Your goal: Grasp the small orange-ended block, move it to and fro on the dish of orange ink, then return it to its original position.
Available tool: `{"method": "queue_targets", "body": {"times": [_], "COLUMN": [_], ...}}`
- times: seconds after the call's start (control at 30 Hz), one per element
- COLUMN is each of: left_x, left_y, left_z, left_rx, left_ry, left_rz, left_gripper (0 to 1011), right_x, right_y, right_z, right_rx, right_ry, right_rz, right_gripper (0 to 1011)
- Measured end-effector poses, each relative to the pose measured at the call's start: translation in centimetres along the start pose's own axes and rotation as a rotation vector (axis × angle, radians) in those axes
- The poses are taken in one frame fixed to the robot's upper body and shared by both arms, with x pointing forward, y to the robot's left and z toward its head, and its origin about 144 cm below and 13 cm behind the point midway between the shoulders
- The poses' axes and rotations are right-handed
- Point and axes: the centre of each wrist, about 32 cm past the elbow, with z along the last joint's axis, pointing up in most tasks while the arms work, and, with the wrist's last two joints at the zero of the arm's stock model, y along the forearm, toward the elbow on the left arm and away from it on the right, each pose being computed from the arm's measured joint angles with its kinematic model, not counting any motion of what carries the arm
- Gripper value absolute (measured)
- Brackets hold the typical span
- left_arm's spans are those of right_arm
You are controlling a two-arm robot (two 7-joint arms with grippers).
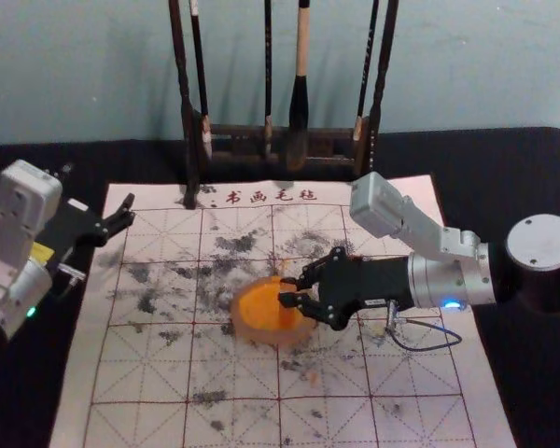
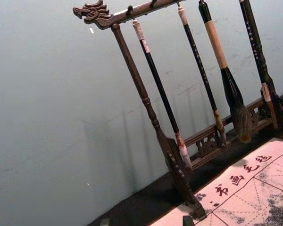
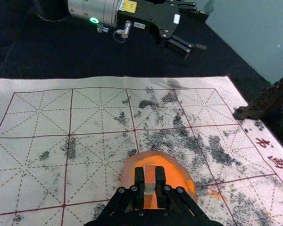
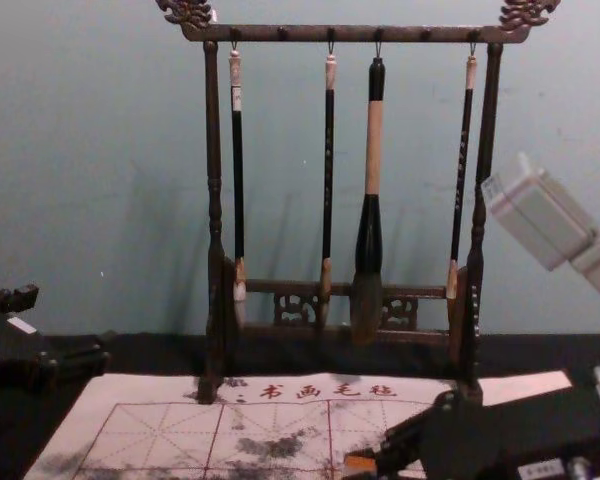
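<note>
Your right pincer (image 1: 287, 289) is over the dish of orange ink (image 1: 253, 329), its fingers closed on the small orange-ended block (image 3: 149, 176); in the right wrist view you see that block clasped between the two fingertips, over the orange ink, though you cannot tell whether its lower end touches the ink; in the chest view its orange end juts out from the fingertips, low in the picture. The dish sits near the middle of your calligraphy felt (image 1: 140, 378), which has a red grid, dark smudges all around the dish and a line of red characters along its far edge. Your left pincer (image 1: 129, 209) is off to the left, raised by the felt's far left corner; its fingers are spread with nothing between them. Beyond the felt's far edge stands the carved wooden brush rack (image 4: 350, 33), four brushes hanging from its top bar; the thickest, a large brush (image 4: 369, 240) with a pale band on its black handle, hangs third from your left; the felt lies on a black surface (image 1: 532, 173), and behind the rack is a pale blue-green wall (image 4: 90, 150).
</note>
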Motion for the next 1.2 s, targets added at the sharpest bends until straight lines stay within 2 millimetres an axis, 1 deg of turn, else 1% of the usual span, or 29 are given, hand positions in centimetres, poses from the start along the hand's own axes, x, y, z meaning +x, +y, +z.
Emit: {"method": "queue_targets", "body": {"times": [0.33, 0.77, 0.97, 1.2], "left_x": [0.0, 0.0, 0.0, 0.0], "left_y": [0.0, 0.0, 0.0, 0.0], "left_z": [0.0, 0.0, 0.0, 0.0], "left_rx": [0.000, 0.000, 0.000, 0.000], "left_ry": [0.000, 0.000, 0.000, 0.000], "left_rz": [0.000, 0.000, 0.000, 0.000], "left_gripper": [1002, 1001, 1001, 1001], "right_x": [-0.3, 0.4, 0.7, 0.9], "right_y": [1.0, 2.5, 2.9, 2.9], "right_z": [0.4, 0.8, 1.0, 0.9], "right_rx": [0.013, 0.023, 0.027, 0.023], "right_ry": [0.002, 0.008, 0.009, 0.007], "right_rz": [0.022, 0.012, 0.001, -0.010], "right_gripper": [124, 124, 124, 124]}}
